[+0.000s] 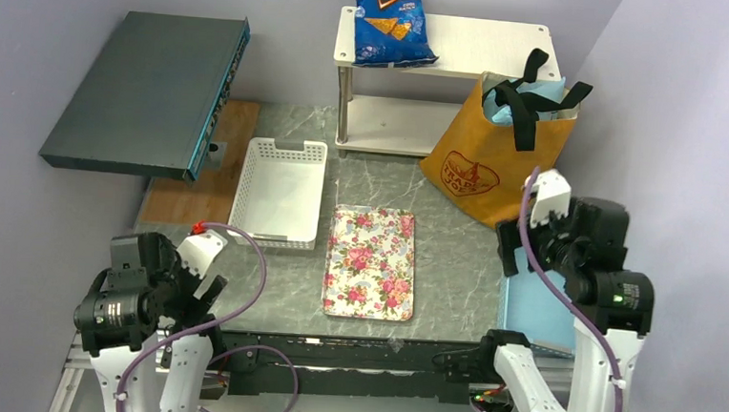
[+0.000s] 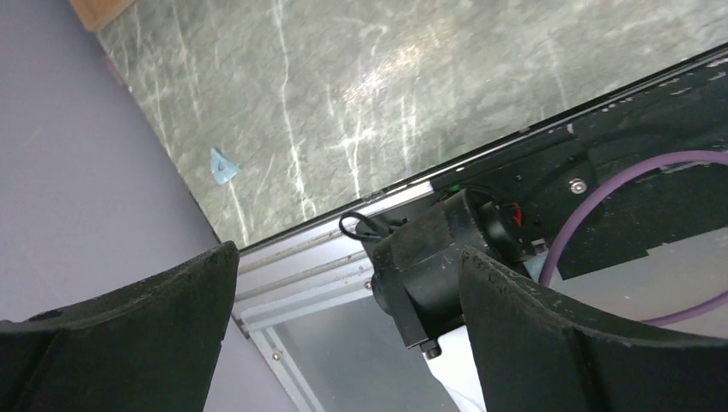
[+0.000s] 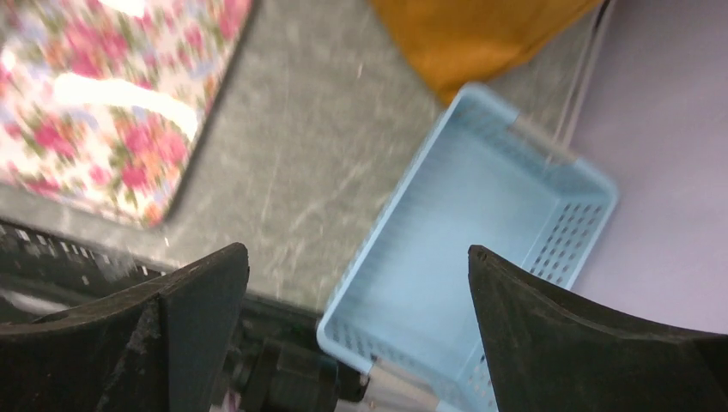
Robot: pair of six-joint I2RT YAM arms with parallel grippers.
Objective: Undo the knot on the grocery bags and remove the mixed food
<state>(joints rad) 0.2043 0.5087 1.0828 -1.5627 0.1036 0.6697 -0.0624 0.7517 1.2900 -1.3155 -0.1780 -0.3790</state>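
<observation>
**Arms moving, tote knot not yet touched**

Nearest me, my left end effector (image 2: pixel 348 343) and right end effector (image 3: pixel 356 335) both hang with fingers spread, holding nothing. The right one is over the blue basket (image 3: pixel 481 249). The floral tray (image 1: pixel 371 262) lies on the table (image 1: pixel 453 254), presumably to receive food. At its 1 o'clock stands the orange tote (image 1: pixel 483 165), its black strap knot (image 1: pixel 525 99) tied over a light-blue bag (image 1: pixel 545 88) tucked inside. A Doritos bag shows on the white shelf.
</observation>
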